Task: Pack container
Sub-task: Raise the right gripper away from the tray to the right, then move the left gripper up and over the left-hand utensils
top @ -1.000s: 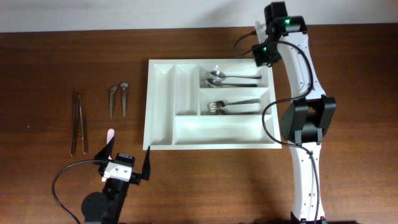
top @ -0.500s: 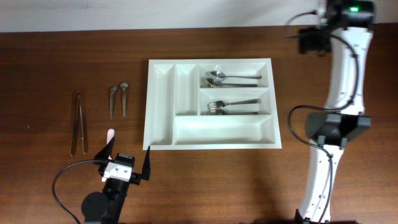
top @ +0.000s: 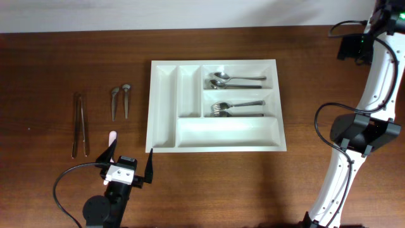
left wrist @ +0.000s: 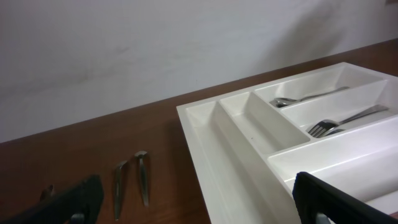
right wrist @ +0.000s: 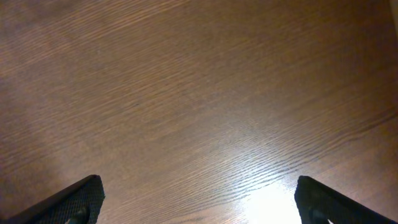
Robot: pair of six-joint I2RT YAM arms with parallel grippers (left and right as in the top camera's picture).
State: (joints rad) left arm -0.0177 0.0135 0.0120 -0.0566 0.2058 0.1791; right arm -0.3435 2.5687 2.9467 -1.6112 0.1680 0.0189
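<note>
Right gripper (right wrist: pixel 199 200), spread and empty, hangs over bare wood near the far right corner, clear of the container (top: pixel 163 107) mid-bench. Left gripper (top: pixel 131 157), also spread, sits at the near edge, likely ready for the loose spoons (top: pixel 120 101).

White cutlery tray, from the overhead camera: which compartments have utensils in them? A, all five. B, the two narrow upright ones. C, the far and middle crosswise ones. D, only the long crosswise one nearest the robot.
C: spoons lie in the far crosswise compartment of the tray and forks lie in the middle one, while the other three compartments show only bare white plastic.
</note>
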